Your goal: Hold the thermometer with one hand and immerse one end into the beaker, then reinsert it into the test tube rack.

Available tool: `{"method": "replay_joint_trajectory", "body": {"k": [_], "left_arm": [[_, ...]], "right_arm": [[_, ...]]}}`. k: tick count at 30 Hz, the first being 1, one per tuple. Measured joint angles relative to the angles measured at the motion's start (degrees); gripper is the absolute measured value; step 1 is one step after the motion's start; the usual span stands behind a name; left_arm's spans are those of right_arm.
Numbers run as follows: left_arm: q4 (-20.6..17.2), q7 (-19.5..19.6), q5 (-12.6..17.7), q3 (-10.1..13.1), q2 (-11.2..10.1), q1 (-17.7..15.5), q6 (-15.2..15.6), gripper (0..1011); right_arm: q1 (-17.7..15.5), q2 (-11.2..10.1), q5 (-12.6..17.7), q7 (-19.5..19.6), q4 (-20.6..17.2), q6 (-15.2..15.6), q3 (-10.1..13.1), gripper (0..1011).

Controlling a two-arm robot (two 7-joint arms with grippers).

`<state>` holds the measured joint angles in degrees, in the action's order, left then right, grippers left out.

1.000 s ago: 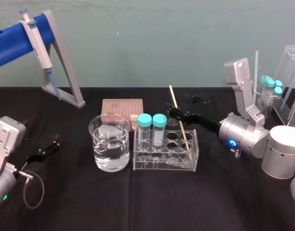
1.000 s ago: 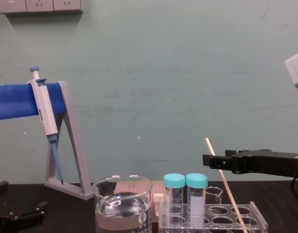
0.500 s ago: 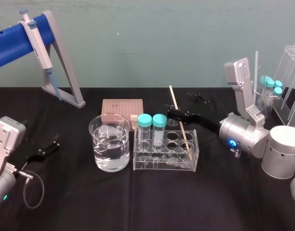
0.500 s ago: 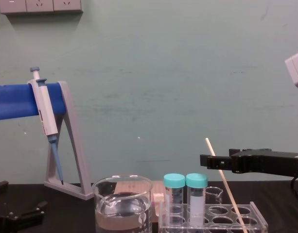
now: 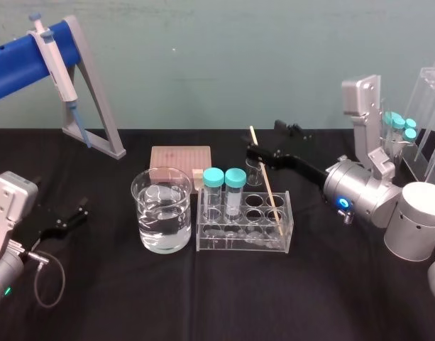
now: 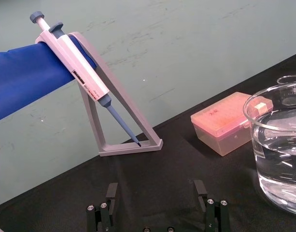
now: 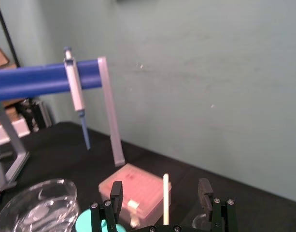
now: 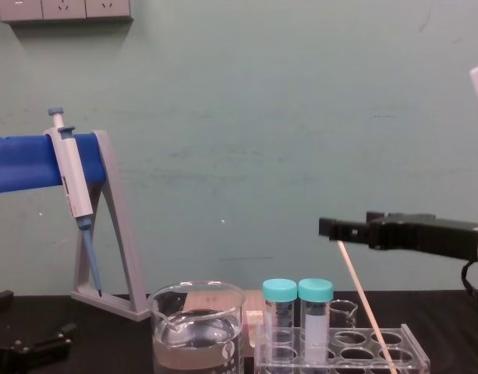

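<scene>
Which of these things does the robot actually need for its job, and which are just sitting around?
Needed: thermometer, beaker, rack, right gripper, its fingers open either side of the thermometer's top.

Lying about: pipette on its stand, pink box, two capped tubes, small beaker, left gripper parked at the left.

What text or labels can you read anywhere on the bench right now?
No text is legible.
Pipette: dark label strip along its body, print too small to read.
Pink box: faint marks on its lid, unreadable.
</scene>
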<state>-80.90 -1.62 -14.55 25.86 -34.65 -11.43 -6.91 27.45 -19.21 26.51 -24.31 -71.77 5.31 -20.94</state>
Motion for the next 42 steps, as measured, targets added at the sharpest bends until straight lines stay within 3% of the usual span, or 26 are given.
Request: {"method": "replay_joint_trajectory", "body": {"k": [7,16,19,26,42], "left_arm": [[0.00,0.00,0.00,0.00,0.00,0.00,0.00,1004],[0.00,0.00,0.00,0.00,0.00,0.00,0.00,1004],[0.00,0.00,0.00,0.00,0.00,0.00,0.00,1004],[0.00,0.00,0.00,0.00,0.00,0.00,0.00,1004],[0.00,0.00,0.00,0.00,0.00,0.00,0.00,1004]], "right_arm": [[-1.76,0.90,-0.67,4.56,-1.60,-2.44,2.56,1003],[-3.26,2.37,-3.14,10.50,-1.79,-2.77,5.50,1003],[-3.51,2.79,-3.90,12.36,-1.65,-2.29,6.15,1003],[-3.90,4.12,-5.82,17.53,-0.30,2.01,7.90,1003],[-3.61,5.35,-7.26,17.30,1.86,4.80,8.96,1003]]}}
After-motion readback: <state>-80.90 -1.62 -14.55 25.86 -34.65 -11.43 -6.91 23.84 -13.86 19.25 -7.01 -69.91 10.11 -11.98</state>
